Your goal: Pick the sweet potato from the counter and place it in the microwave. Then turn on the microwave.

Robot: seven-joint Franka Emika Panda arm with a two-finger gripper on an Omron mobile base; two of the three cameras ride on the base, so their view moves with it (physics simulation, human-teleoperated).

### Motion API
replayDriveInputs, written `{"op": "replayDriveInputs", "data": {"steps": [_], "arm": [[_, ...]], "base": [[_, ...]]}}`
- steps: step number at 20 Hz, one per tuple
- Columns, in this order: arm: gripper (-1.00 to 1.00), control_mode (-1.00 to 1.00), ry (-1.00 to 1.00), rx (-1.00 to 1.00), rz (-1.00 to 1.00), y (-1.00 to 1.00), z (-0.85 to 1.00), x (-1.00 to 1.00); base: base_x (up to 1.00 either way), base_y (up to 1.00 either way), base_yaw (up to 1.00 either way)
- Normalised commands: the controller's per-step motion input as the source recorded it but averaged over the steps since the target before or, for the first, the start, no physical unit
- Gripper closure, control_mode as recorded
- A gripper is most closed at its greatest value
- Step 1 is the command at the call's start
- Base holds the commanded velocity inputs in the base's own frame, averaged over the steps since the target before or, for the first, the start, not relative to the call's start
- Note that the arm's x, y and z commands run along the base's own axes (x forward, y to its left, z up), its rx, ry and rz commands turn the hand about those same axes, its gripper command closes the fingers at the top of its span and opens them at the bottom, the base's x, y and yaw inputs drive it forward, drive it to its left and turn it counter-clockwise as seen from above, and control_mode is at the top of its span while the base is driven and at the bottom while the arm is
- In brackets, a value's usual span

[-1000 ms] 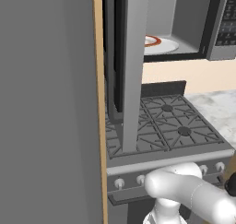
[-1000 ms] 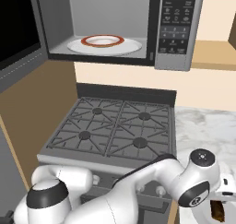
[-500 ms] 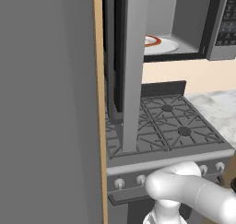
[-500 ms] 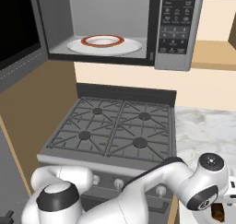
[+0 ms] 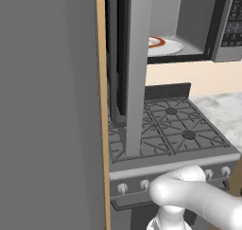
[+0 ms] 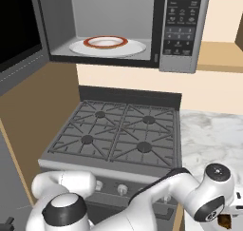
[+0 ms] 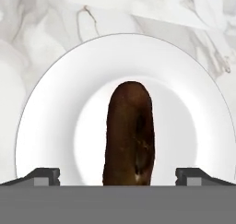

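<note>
In the hand view, the sweet potato [image 7: 130, 135], a dark brown oblong lump, lies on a white plate [image 7: 50, 121] on the marbled counter [image 7: 41, 20]. My gripper [image 7: 119, 176] hovers over it, open. One fingertip stands on each side of the potato's near end, well apart from it. The microwave [image 6: 180, 30] hangs above the stove with its door [image 5: 137, 58] swung open. Inside it sits a white round plate [image 6: 135, 48] with an orange-red ring. My arm [image 6: 209, 197] reaches low over the counter [image 6: 213, 135] to the right of the stove.
The gas stove [image 6: 118, 135] with dark grates sits below the microwave, its knobs [image 5: 123, 188] facing my arm. A tall grey cabinet side [image 5: 47, 106] walls off the left. The open microwave door juts out over the stove's left side.
In the right base view the wrist has swung a little to the right and down toward the counter. The jaws have stayed open.
</note>
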Motion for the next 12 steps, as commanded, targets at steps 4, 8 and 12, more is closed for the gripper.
{"op": "replayDriveInputs", "data": {"steps": [4,8,12], "arm": [[-1.0,-1.0,0.03,0.0,0.0,0.0,-0.2,0.09],[-1.0,-1.0,0.02,0.0,0.0,0.0,-0.16,0.13],[-1.0,-1.0,0.01,0.0,0.0,-0.01,-0.15,0.11]], "base": [[0.0,0.0,0.0],[0.0,0.0,0.0],[0.0,0.0,0.0]]}}
